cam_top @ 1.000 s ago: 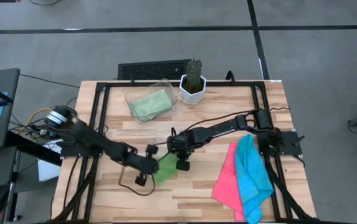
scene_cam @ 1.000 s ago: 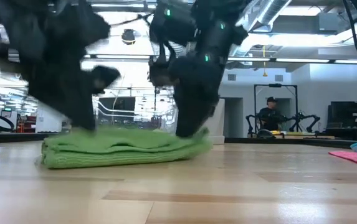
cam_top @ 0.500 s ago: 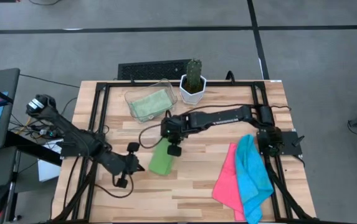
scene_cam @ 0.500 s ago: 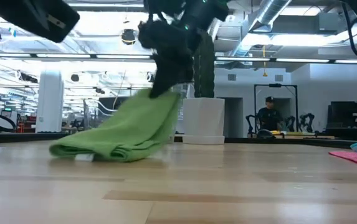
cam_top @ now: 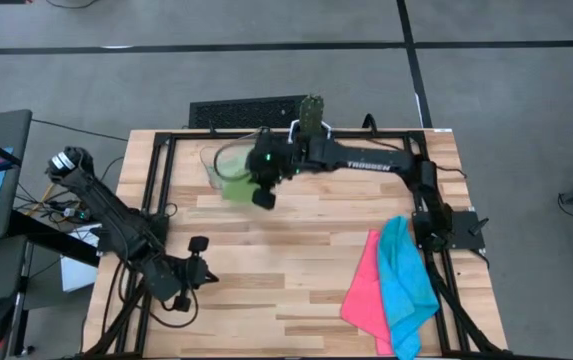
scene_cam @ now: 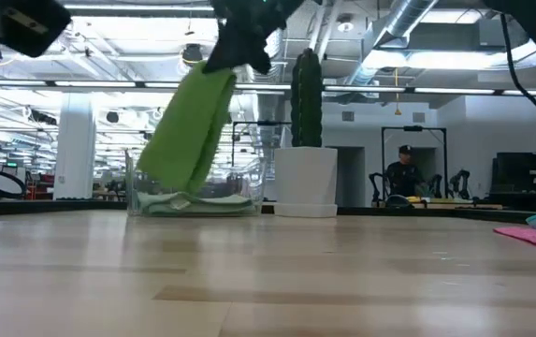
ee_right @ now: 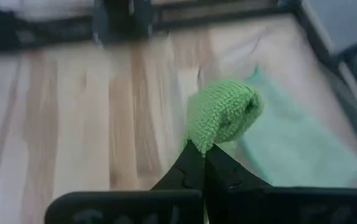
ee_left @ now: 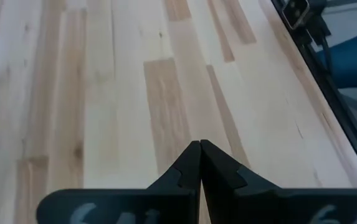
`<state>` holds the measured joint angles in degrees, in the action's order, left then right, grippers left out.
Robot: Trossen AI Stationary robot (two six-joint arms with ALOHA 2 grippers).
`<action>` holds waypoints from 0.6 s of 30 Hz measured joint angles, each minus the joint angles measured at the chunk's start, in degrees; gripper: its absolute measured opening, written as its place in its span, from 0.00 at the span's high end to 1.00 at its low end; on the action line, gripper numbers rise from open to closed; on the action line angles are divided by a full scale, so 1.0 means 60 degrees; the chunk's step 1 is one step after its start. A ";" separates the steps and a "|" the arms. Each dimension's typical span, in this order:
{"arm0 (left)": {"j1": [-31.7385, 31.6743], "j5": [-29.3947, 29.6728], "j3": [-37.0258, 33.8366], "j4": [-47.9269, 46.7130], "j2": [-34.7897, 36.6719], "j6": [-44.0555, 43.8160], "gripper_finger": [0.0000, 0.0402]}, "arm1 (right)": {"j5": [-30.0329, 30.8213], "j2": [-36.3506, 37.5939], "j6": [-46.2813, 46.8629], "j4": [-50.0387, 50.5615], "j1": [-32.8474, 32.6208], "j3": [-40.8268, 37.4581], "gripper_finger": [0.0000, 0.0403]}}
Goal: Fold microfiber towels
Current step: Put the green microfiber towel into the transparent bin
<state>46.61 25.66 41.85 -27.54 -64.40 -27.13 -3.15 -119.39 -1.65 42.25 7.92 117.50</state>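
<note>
The folded green towel (scene_cam: pixel 188 131) is pinched in the shut right gripper (cam_top: pixel 263 178) and hangs with its long axis downward, lifted clear of the table, still just short of the clear tray (scene_cam: pixel 193 201) where a paler towel (ee_right: pixel 296 143) already lies. Carrying it on over the tray and then lowering it is judged to be all that is needed for the drop. The left gripper (cam_top: pixel 188 272) is kept shut and empty, well apart near the table's front left
</note>
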 joint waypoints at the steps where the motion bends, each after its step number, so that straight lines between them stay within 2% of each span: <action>1: 0.0136 0.0037 0.0000 -0.0089 0.0002 -0.0188 1.00 | -0.0087 0.0000 0.0003 0.0026 0.0141 0.0229 0.97; 10: 0.1315 0.0723 0.0004 -0.1003 0.0267 -0.1354 1.00 | -0.0532 0.0007 -0.0059 0.0115 0.1231 0.1322 0.97; 18: 0.1997 0.1485 0.0007 -0.2154 0.0770 -0.2077 1.00 | -0.0819 -0.0193 0.0027 -0.0286 0.1731 0.1432 0.97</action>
<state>58.59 34.58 41.89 -40.46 -59.78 -39.60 -8.07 -120.55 -1.49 40.53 18.30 126.09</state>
